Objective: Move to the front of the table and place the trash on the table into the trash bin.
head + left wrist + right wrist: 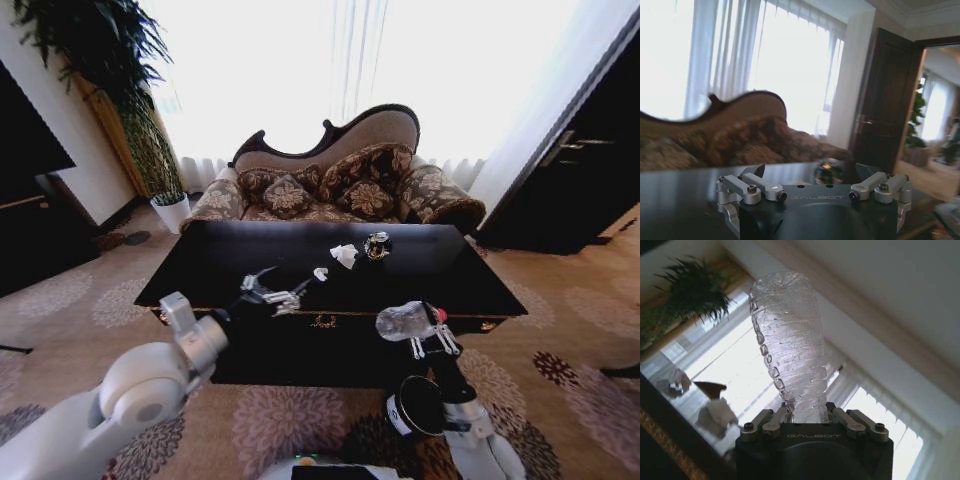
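Observation:
The glossy black table (230,262) stands straight ahead. On it lie a crumpled white tissue (344,255), a round shiny glass object and a tiny white bit (320,273). My left gripper (283,287) hovers open over the table's front part, short of the white bit. In the left wrist view the open left gripper (810,175) faces the glass object (826,172) farther along the tabletop. My right gripper (432,342) (807,416) is shut on a crushed clear plastic bottle (404,320) (787,345), held in front of the table above the black trash bin (415,405) on the floor.
A patterned sofa (330,175) stands right behind the table. At the left are a potted plant (172,210) and a dark cabinet (30,235). A dark door (585,160) is at the right. Carpet (570,340) lies open on both sides of the table.

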`<state>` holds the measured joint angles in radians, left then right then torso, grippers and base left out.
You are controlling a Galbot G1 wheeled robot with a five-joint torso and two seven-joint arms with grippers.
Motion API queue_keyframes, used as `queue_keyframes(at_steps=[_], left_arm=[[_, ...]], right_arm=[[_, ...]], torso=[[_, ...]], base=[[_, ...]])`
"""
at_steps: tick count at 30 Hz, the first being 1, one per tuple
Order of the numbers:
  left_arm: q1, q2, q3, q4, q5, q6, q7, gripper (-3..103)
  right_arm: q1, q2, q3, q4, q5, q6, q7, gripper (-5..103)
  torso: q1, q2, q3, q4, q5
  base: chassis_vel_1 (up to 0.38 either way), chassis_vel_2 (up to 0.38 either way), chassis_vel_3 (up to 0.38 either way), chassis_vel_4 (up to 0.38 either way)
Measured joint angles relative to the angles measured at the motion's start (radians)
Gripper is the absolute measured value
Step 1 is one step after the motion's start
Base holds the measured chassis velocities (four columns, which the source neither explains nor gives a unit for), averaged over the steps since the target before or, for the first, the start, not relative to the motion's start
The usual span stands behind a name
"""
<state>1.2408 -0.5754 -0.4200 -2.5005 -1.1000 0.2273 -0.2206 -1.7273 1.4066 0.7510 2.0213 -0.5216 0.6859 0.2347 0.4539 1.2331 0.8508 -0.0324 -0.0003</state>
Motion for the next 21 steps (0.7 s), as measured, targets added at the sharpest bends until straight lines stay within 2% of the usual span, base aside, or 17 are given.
queue_keyframes(at_steps=[5,7,11,14,15,18,21], left_arm=[[0.039,-0.029,-0.097,0.043,0.068,-0.031,0.001,100],[0.042,-0.037,-0.118,0.073,0.082,-0.039,0.009,100],[0.06,-0.057,-0.193,0.183,0.106,-0.065,0.069,100],[0.13,-0.08,-0.307,0.268,0.135,-0.1,0.126,100],[0.13,-0.08,-0.307,0.268,0.135,-0.1,0.126,100],[0.219,-0.11,-0.413,0.304,0.176,-0.124,0.161,100],[0.268,-0.135,-0.458,0.303,0.207,-0.135,0.177,100]], right_arm=[[-0.012,-0.013,0.002,-0.059,0.195,-0.033,-0.059,25],[-0.017,-0.015,0.007,-0.067,0.234,-0.039,-0.068,25],[-0.038,-0.012,0.03,-0.082,0.307,-0.047,-0.076,25],[-0.047,-0.016,0.033,-0.099,0.391,-0.069,-0.087,25],[-0.047,-0.016,0.033,-0.099,0.391,-0.069,-0.087,25],[-0.057,-0.023,0.021,-0.122,0.497,-0.101,-0.107,25],[-0.055,-0.025,0.016,-0.142,0.53,-0.112,-0.111,25]], torso=[[0.0,0.0,0.0,0.0,0.0002],[0.0,0.0,0.0,0.0,0.0002],[0.0,0.0,0.0,-0.0005,-0.0004],[0.0,0.0,0.0,0.0,-0.0001],[0.0,0.0,0.0,0.0,-0.0001],[0.0,0.0,0.0,0.0,-0.0001],[0.0,0.0,0.0,0.0,-0.0001]], base=[[0.0,0.0,0.0,0.0],[0.0,0.0,0.0,0.0],[0.0,0.0,0.0,0.0],[0.0,0.0,0.0,0.0],[0.0,0.0,0.0,0.0],[0.0,0.0,0.0,0.0],[0.0,0.0,0.0,0.0]])
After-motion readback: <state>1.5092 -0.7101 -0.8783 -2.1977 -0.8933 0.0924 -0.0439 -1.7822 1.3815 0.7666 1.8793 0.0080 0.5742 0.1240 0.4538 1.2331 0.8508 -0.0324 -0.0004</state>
